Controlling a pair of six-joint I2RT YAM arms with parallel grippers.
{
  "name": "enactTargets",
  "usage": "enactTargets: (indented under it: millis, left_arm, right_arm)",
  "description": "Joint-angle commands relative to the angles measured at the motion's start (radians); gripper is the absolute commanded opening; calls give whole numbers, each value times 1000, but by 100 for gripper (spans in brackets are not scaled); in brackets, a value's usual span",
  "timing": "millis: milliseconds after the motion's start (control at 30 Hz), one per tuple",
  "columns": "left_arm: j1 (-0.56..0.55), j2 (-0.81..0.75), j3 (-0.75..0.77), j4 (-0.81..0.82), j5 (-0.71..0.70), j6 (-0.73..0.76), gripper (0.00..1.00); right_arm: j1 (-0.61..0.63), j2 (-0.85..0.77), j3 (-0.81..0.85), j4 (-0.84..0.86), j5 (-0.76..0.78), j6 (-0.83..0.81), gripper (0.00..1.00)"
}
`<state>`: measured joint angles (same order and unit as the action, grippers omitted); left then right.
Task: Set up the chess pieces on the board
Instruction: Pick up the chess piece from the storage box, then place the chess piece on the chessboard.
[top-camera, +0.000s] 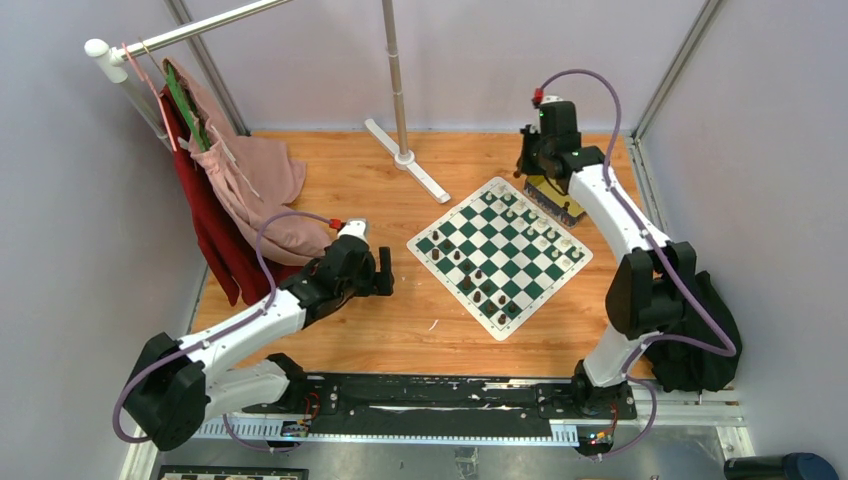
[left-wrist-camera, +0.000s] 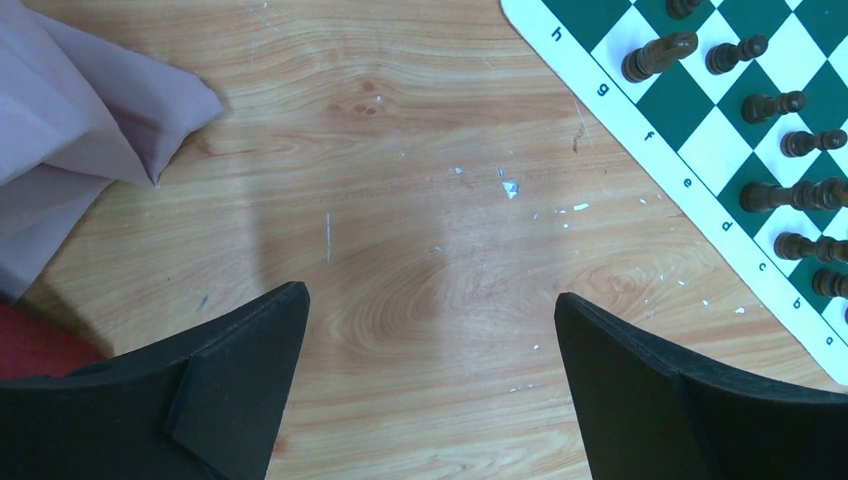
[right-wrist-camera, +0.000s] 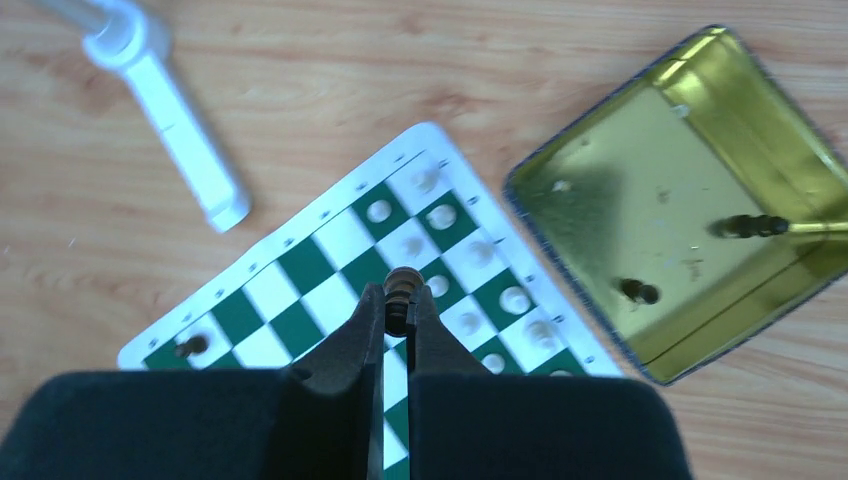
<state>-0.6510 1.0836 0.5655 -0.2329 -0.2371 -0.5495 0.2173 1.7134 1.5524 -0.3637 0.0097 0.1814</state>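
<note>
At the far right corner of the desk, my right gripper (right-wrist-camera: 398, 305) is clamped on one dark brown piece (right-wrist-camera: 402, 283); its head shows just past the fingertips. Its long axis appears to run roughly along my fingers (the lower part is hidden between the pads).

Position of the task items:
- The board (top-camera: 500, 252) lies at desk centre-right, turned corner-on to my bases. Its far corner is directly below the held piece.
- The white pieces (right-wrist-camera: 515, 298) stand along the board's far right edge, nearest my right gripper.
- The dark pieces (left-wrist-camera: 790, 145) stand along the opposite, near left edge, closest to my left arm.
- The gold tin (right-wrist-camera: 640, 190) sits just off the board's far right edge, with two dark pieces in it.

Controlling relation: the dark ranks lie across the board from my right gripper, toward the near left. I judge that the held piece has to cross above the white ranks and the bare middle squares, so it needs height until it is past them.

My left gripper (left-wrist-camera: 430, 300) hangs with fingers wide apart and holds nothing. It is over bare wood between the pink cloth (left-wrist-camera: 90, 110) and the board's near left border.

Clearance: the white stand foot (right-wrist-camera: 190, 150) lies beyond the board's far left edge, off the likely path.
</note>
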Motion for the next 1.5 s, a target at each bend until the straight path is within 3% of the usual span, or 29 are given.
enactTargets:
  millis: [0, 367, 700, 1033, 1467]
  left_arm:
    - [1, -51, -31, -26, -18, 3, 100]
    - [2, -162, -56, -80, -3, 12, 100]
    - [2, -226, -77, -111, 11, 17, 100]
    - [2, -232, -85, -105, 19, 17, 100]
    - [2, -205, -90, -84, 12, 23, 100]
  right_arm:
    - [112, -74, -63, -83, 49, -31, 0]
    - [364, -225, -202, -138, 99, 14, 0]
    - [538, -264, -305, -142, 148, 79, 0]
    - [605, -212, -336, -129, 140, 100, 0]
    - [607, -145, -395, -27, 108, 57, 0]
